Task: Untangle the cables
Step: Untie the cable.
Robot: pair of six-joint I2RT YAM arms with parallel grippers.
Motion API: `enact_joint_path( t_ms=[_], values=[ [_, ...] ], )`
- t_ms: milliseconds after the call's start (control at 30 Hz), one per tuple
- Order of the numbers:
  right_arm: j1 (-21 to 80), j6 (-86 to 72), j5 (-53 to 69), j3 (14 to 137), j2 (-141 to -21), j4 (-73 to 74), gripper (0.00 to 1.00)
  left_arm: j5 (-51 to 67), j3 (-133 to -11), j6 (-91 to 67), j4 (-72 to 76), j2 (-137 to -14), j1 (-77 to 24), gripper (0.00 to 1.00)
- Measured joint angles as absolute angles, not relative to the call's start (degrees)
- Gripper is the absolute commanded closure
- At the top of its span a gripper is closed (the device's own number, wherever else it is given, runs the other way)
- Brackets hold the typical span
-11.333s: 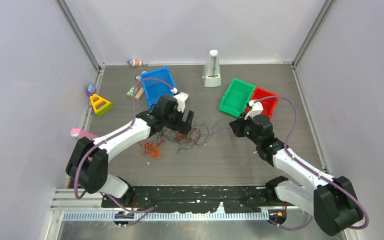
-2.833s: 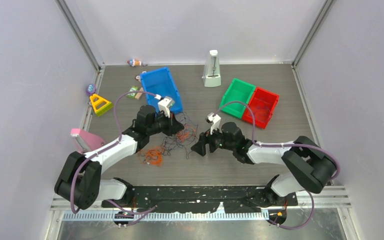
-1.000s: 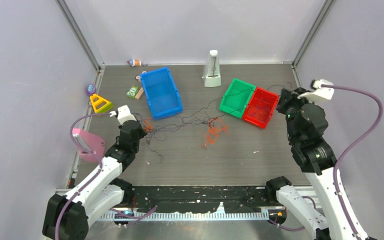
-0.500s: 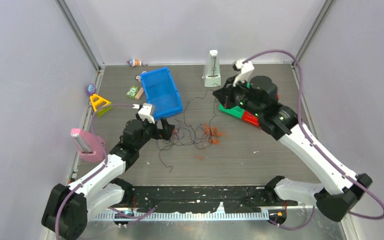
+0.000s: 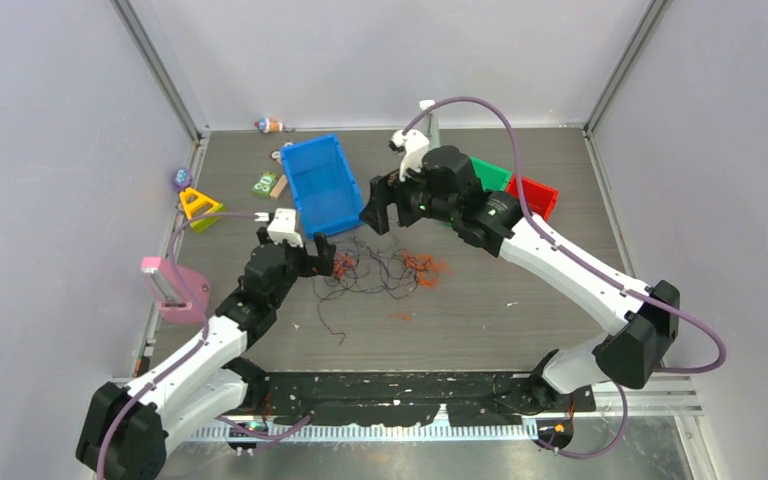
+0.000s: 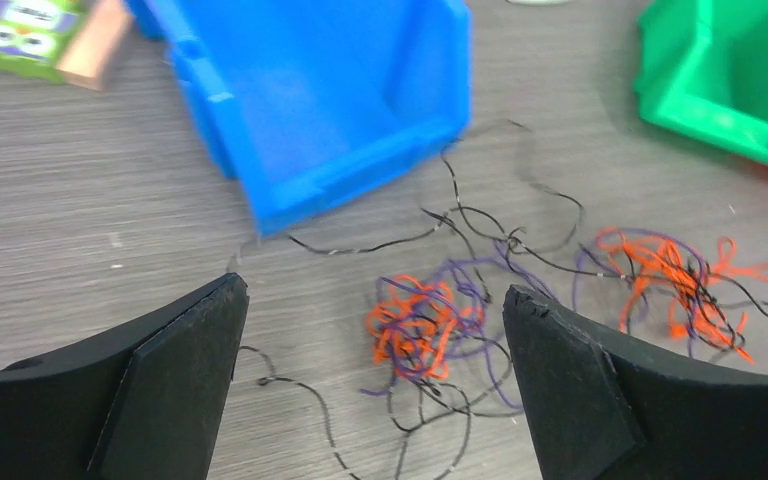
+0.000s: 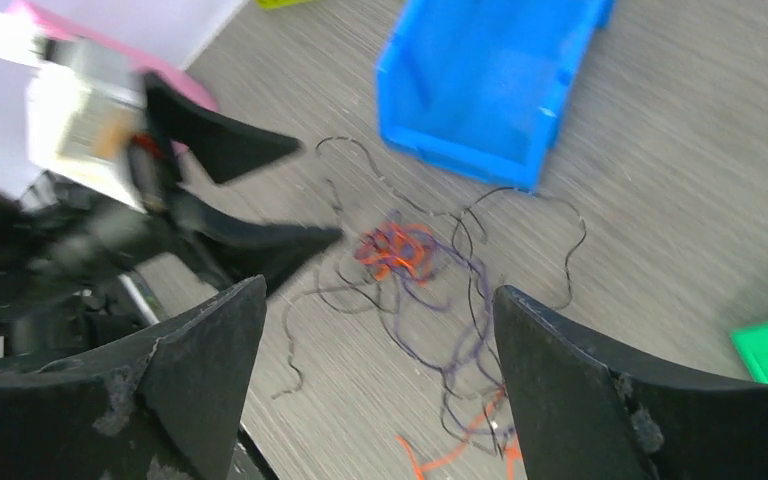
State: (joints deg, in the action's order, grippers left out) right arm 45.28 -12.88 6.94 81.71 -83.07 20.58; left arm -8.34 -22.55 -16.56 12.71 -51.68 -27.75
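Orange, red and dark hair-thin cables (image 5: 380,270) lie slack on the grey wood-grain table (image 5: 520,330), centre frame, below the rigid blue bin (image 5: 322,185) and well apart from the side walls. Half a second ago they were pulled taut. Left gripper (image 5: 322,254): jaws apart, beside the strands. Right gripper (image 5: 385,215): jaws apart, now moved to the centre, above them.

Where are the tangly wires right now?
In the top view, the cables lie mid-table, just in front of the blue bin, to the right of the left hand.
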Motion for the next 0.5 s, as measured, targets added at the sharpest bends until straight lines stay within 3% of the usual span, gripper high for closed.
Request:
enact_joint_path(
  t_ms=[233,333,500],
  values=[
    [28.9,-17.6,7.1,64.0,-73.8,20.6,0.19,-16.4,-22.5,-17.4,11.2,-47.1,-27.7,0.03],
    [23.7,-18.2,6.7,56.8,-71.3,21.3,0.26,-11.6,-22.5,-17.1,13.2,-48.9,-27.7,0.07],
    [24.1,-18.4,7.7,50.1,-72.9,19.8,0.37,0.4,-24.9,-16.0,14.7,-58.2,-28.1,0.08]
  ],
)
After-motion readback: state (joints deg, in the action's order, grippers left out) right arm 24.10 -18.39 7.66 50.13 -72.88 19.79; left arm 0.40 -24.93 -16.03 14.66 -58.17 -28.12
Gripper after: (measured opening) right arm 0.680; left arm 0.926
